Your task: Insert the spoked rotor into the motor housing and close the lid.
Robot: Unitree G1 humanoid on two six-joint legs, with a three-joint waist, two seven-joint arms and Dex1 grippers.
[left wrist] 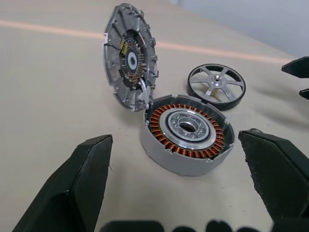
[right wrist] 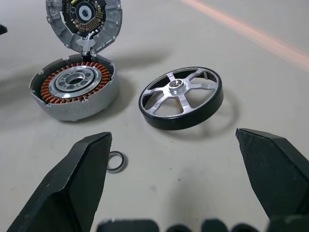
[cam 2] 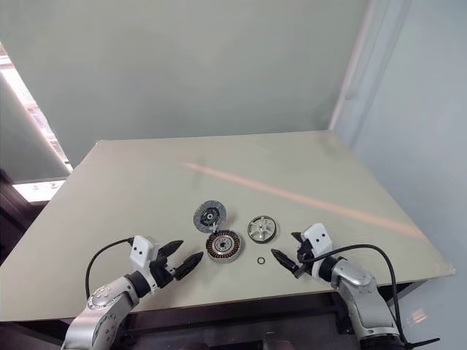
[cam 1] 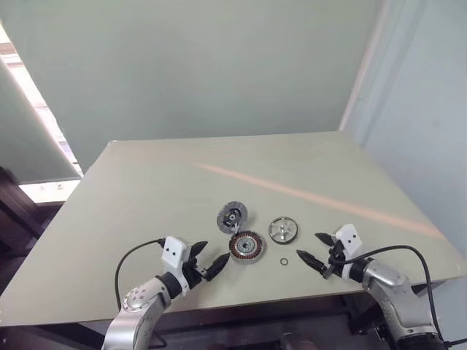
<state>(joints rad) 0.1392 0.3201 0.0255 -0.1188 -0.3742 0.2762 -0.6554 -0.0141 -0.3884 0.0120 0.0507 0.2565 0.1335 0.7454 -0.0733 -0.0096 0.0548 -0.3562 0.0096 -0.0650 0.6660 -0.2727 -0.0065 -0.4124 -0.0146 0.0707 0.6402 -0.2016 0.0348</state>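
The motor housing lies flat on the table, its copper coils ringing a silvery centre. Its lid stands tilted open, hinged at the housing's far edge, with a dark hub showing. The spoked rotor rests on the table just right of the housing, also seen as a silver wheel. My left gripper is open, just left of the housing with nothing in it. My right gripper is open too, right of the rotor and empty.
A tiny dark ring lies on the table between the housing and my right gripper. The beige table stretches far back; its front edge runs just below both grippers. A pale wall stands behind.
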